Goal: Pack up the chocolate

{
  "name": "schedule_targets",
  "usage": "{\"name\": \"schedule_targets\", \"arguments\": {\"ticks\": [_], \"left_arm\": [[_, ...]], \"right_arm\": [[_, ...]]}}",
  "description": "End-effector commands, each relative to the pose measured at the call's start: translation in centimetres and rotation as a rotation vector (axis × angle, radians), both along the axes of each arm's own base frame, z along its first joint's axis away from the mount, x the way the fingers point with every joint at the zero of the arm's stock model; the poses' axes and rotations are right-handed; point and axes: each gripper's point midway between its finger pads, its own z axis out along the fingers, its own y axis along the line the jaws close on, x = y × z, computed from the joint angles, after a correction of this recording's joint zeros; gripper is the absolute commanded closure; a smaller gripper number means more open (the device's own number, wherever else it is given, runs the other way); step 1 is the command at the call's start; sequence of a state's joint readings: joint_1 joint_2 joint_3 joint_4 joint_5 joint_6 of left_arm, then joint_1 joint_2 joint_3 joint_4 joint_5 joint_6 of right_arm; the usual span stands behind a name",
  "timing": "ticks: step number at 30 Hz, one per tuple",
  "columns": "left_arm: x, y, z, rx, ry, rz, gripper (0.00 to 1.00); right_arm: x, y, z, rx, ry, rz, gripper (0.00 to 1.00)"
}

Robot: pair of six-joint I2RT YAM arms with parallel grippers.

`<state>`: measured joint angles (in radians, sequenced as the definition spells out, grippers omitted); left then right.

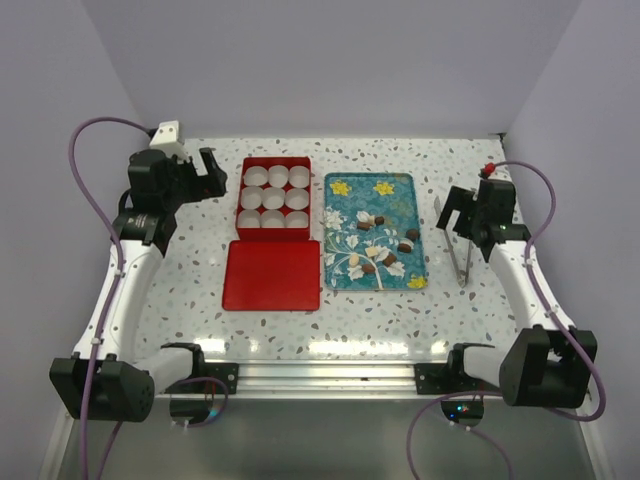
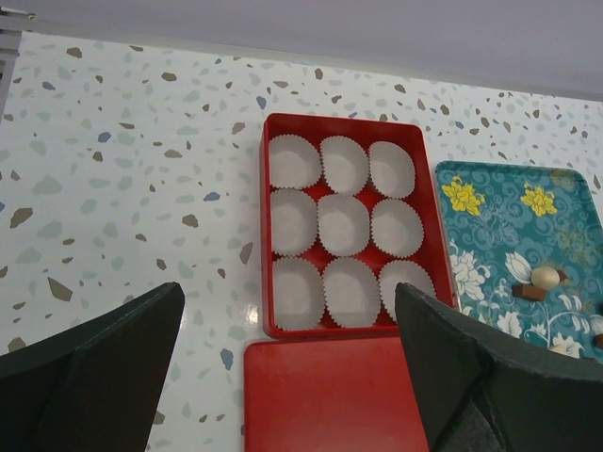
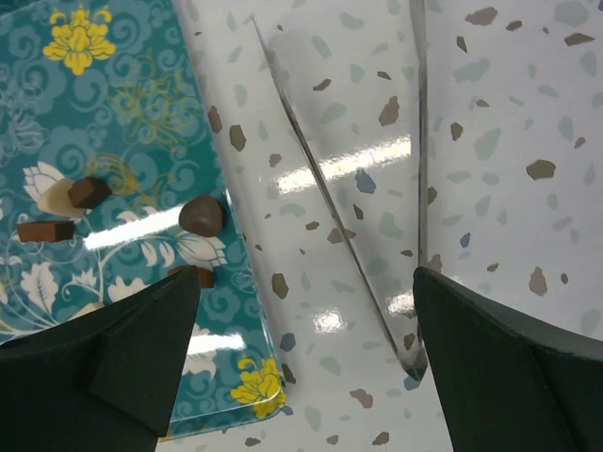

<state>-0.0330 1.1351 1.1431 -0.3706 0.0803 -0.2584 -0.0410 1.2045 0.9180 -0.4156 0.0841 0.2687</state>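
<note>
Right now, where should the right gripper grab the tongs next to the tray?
Probably from straight above, the right gripper straddling both arms of the tongs toward their joined end: they lie flat in a V that narrows there.

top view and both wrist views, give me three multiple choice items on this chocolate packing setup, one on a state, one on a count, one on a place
1. The left gripper and right gripper are: A both open and empty; B both shut; C one shut, one open.
2. Paper cups in the red box: A six; B nine; C twelve.
3. The chocolate lies: A in the paper cups; B in the red box beside the cups; C on the teal tray.

1 A: each wrist view shows the fingers wide apart with nothing between them.
2 B: the cups stand in three rows of three.
3 C: the pieces sit on the tray and the cups are empty.
</note>
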Motion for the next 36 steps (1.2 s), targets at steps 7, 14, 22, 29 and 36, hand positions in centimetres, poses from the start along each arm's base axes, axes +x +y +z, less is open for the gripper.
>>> {"name": "schedule_targets", "arguments": {"ticks": [7,14,22,29,36], "left_arm": [[0.2,-0.8,-0.2,-0.021,-0.029,-0.049,0.0],[0.2,-0.9,-0.8,-0.031,-0.022,-0.048,0.0],[0.0,-1.4,-0.4,-0.036,-0.043,-0.078,0.0],[-0.3,-1.1,-0.8,-0.035,-0.032,-0.063,0.0],[-0.5,-1.1,-0.8,-0.029,-0.03,-0.062,0.0]], "right_arm": [[-1.2,-2.1,-3.0,-0.082,0.118,-0.066,0.01],[-1.5,-2.7,-5.0,-0.103,0.162,-0.09,0.01],[-1.1,-3.0,-8.0,-0.089,0.217,-0.099,0.01],[-0.3,-3.0,-9.6,-0.048,0.236,-0.096,0.01],[0.5,-3.3,-11.0,-0.033,0.271,-0.091,0.03]]}}
